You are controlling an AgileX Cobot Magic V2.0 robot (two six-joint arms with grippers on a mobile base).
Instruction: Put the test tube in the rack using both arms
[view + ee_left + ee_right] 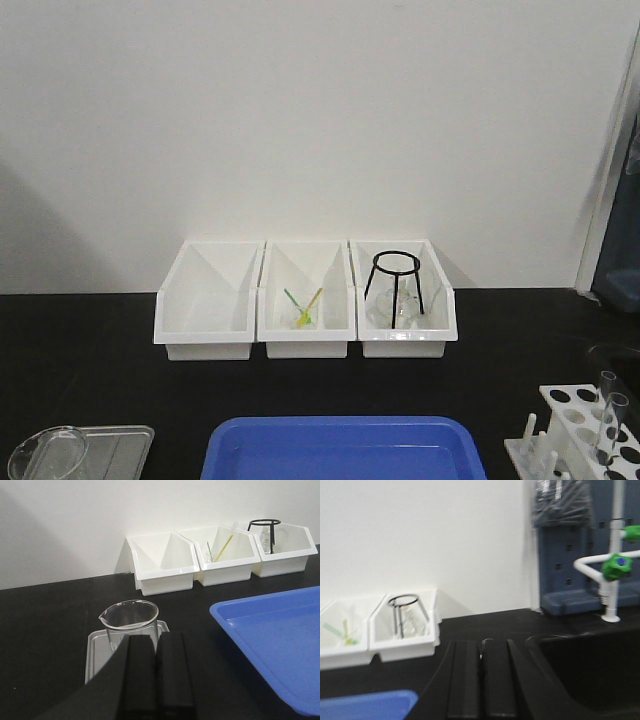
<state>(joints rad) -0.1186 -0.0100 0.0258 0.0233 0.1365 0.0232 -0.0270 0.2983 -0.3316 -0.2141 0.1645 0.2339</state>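
Note:
The white rack point(572, 414) stands at the table's front right corner, partly cut off by the frame edge. Two clear test tubes point(606, 392) stand upright in its holes, and short pegs show on its left side. Neither gripper shows in the front view. My left gripper point(156, 638) is shut and empty, low over the table just in front of a glass beaker point(129, 617). My right gripper point(481, 643) is shut, over the black table beside the sink. A small glassy glint shows just past its fingertips; I cannot tell what it is. The rack is out of both wrist views.
The beaker stands on a grey tray point(118, 442) at front left. A blue tray point(345, 450) lies at front centre. Three white bins point(205, 305) line the back wall, the right one holding a black wire tripod point(396, 280). A black sink point(592, 672) and a white tap point(612, 565) are on the right.

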